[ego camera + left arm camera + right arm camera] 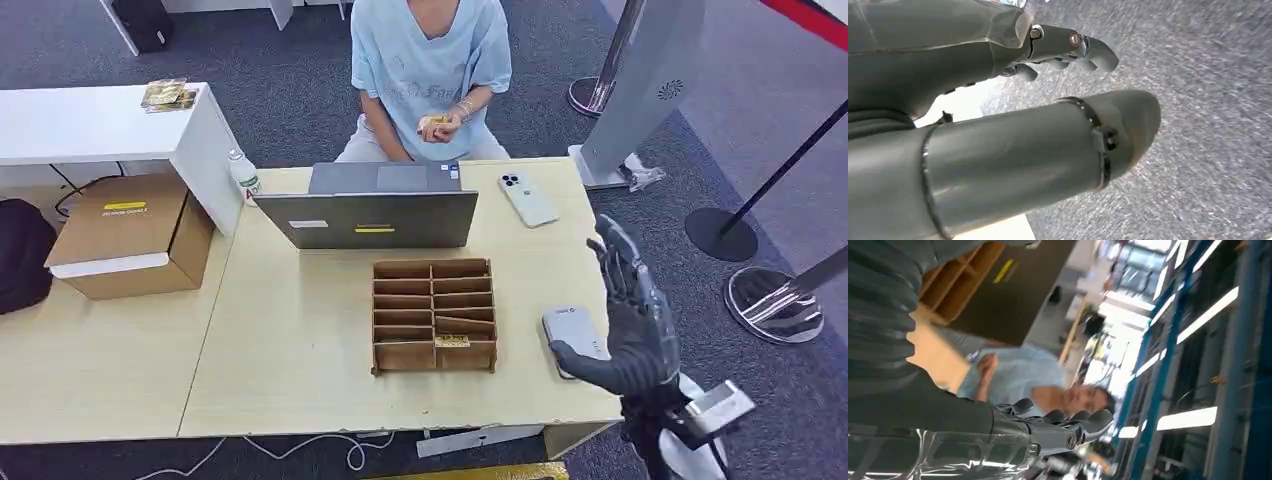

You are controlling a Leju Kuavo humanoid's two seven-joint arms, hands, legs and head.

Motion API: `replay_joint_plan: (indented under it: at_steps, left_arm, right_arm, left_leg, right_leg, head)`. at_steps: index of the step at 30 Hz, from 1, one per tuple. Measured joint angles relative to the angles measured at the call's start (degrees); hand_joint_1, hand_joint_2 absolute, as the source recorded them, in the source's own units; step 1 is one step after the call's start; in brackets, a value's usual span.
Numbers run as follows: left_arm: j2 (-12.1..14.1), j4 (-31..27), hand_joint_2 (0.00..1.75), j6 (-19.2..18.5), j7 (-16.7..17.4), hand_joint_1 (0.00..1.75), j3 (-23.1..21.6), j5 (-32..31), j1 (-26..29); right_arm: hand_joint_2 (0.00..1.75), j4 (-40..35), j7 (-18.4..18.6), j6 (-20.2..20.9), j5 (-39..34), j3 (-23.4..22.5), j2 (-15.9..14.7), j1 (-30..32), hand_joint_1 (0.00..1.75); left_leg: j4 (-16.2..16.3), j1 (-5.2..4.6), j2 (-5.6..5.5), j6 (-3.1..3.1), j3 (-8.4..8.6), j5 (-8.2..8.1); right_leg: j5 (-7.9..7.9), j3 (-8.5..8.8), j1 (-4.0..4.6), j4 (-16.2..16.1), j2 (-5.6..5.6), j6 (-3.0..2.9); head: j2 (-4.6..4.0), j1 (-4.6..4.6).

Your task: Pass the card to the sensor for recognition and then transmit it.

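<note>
Grey carpet surrounds the light wooden table (pixel 300 340), with stanchion bases at the right of the frame. At lower right the right hand (pixel 628 315) is raised over the table's right edge, fingers spread and holding nothing, well above and to the right of the grey sensor (pixel 572 330). A yellow card (pixel 452 341) lies in the bottom compartment of the wooden organizer (pixel 434 316) at centre; the seated person (pixel 430 70) holds another. The left hand (pixel 1058 55) hangs over carpet, fingers slightly curled, holding nothing. Risks, as I judge: reaching left could knock the sensor off its edge (it sits close) or snag the organizer's dividers. Open tabletop lies left of the organizer.
</note>
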Motion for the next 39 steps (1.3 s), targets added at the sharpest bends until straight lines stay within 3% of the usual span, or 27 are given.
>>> replay_joint_plan:
  at_steps: [5,6,9,10,13,19,24,27,30,31,36,39]
  left_arm:
    - [-0.04,0.0,0.0,0.48,0.0,0.0,0.07,-0.13,-0.08]
    - [-0.04,0.0,0.0,0.48,0.0,0.0,0.07,-0.17,-0.08]
    - [-0.09,0.0,0.0,0.48,0.41,0.0,0.05,-0.2,-0.16]
    - [-0.09,0.0,0.0,0.48,0.5,0.0,0.05,-0.22,-0.19]
    - [-0.2,-0.02,0.0,0.4,0.57,0.0,0.05,-0.2,-0.4]
    - [-0.44,0.0,0.0,0.31,1.03,0.0,0.09,-0.17,-0.38]
    - [-0.52,0.0,0.0,0.4,0.92,0.0,0.15,-0.2,-0.37]
    - [-0.57,0.0,0.0,0.22,0.92,0.0,0.15,-0.11,-0.38]
    - [-0.61,-0.02,0.0,0.22,0.92,0.0,0.16,-0.09,-0.4]
    - [-0.61,-0.02,0.0,0.22,0.87,0.0,0.16,-0.09,-0.37]
    - [-0.61,0.0,0.0,0.4,0.46,0.0,0.15,-0.13,-0.36]
    - [-0.59,0.0,0.0,0.42,0.33,0.0,0.16,-0.17,-0.39]
  right_arm:
    - [1.75,-4.02,2.84,-13.72,10.56,0.15,0.0,8.99,0.0]
    - [1.75,-4.41,2.24,-18.54,14.49,0.17,0.04,10.2,0.0]
    - [1.75,-4.59,-1.57,-39.26,26.76,1.47,1.3,12.58,0.0]
    - [1.75,-4.32,-3.83,-43.81,32.04,2.16,2.52,13.21,0.0]
    - [1.75,-3.39,-7.96,-44.83,42.62,2.73,7.16,14.71,0.0]
    - [1.75,-1.7,-8.02,-44.83,52.47,3.65,13.39,14.39,0.0]
    - [1.75,2.03,-7.83,-44.83,60.81,3.65,16.5,12.82,0.0]
    - [1.75,5.48,-0.69,-44.83,65.99,4.76,16.63,11.4,0.0]
    - [1.75,9.48,2.45,-44.83,68.93,6.43,16.9,10.15,0.0]
    - [1.75,10.81,4.99,-44.83,70.42,7.3,16.85,9.73,0.0]
    - [1.75,17.66,27.16,-44.53,78.18,15.57,13.49,6.03,0.0]
    - [1.75,19.61,37.36,-42.78,79.88,20.38,10.47,4.21,0.0]
  left_leg:
    - [-0.01,0.0,0.04,-0.04,0.05,-0.06]
    - [-0.01,-0.01,0.04,-0.04,0.05,-0.06]
    - [-0.01,0.0,0.05,-0.04,0.09,-0.05]
    - [-0.01,0.0,0.14,-0.04,0.13,-0.05]
    - [-0.03,0.03,0.18,-0.05,0.15,-0.05]
    - [-0.06,0.05,0.17,-0.14,0.16,0.01]
    - [-0.06,0.05,0.18,-0.14,0.18,0.02]
    - [-0.06,0.04,0.18,-0.14,0.18,0.02]
    - [-0.06,0.04,0.16,-0.14,0.17,0.02]
    - [-0.06,0.06,0.16,-0.15,0.17,0.02]
    - [-0.06,0.05,0.18,-0.15,0.18,0.02]
    - [-0.05,0.05,0.15,-0.15,0.17,0.02]
  right_leg:
    - [-0.03,0.0,0.0,0.0,0.05,-0.05]
    - [-0.03,0.0,-0.01,0.0,0.05,-0.05]
    - [-0.02,0.04,0.0,0.0,0.06,-0.05]
    - [-0.02,0.04,0.0,0.01,0.13,-0.06]
    - [-0.03,0.05,0.0,0.04,0.18,-0.08]
    - [-0.05,0.07,0.04,0.09,0.19,-0.12]
    - [-0.04,0.08,0.03,0.09,0.19,-0.14]
    - [-0.02,0.09,0.03,0.09,0.19,-0.13]
    - [-0.02,0.09,0.03,0.09,0.18,-0.13]
    - [-0.03,0.09,0.03,0.09,0.18,-0.13]
    - [-0.03,0.08,0.03,0.09,0.2,-0.14]
    - [-0.03,0.08,0.03,0.09,0.16,-0.13]
  head:
    - [0.0,0.0]
    - [0.0,-0.02]
    - [0.0,0.02]
    - [0.0,0.02]
    - [0.0,-0.05]
    - [0.0,0.0]
    - [0.0,-0.02]
    - [0.0,0.02]
    - [0.0,-0.02]
    - [0.0,0.0]
    - [0.0,0.0]
    - [0.0,0.0]
